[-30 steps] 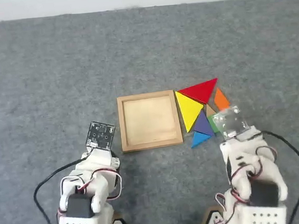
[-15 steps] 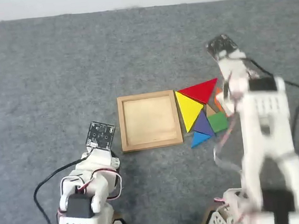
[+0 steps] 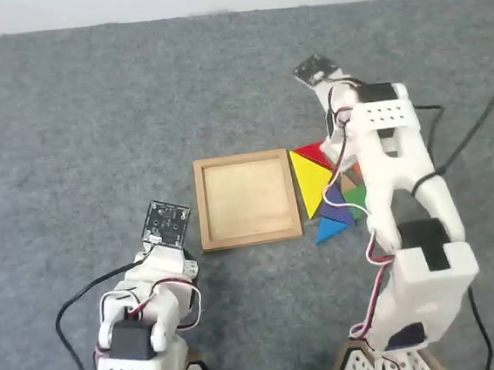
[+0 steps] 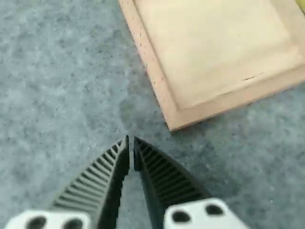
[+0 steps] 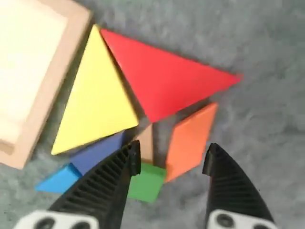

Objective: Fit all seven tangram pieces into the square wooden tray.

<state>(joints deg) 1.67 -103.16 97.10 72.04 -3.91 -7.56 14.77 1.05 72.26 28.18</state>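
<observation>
1. The right gripper (image 5: 174, 149) is spread open over the orange piece (image 5: 189, 136), seemingly just above it.
2. The tangram pieces (image 3: 313, 181) are clustered just beside the wooden tray (image 3: 203, 205).
3. The left gripper (image 4: 131, 140), fingers together, sits near the tray's corner.

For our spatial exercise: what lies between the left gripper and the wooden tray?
Only bare grey carpet. The left wrist view shows the left gripper just short of the wooden tray, its near corner closest, with carpet alone in the gap.

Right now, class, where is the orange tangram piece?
In the right wrist view, the orange piece lies on the grey mat beside the red triangle and green square, on the pile's side farthest from the wooden tray, beneath the open right gripper.
</observation>
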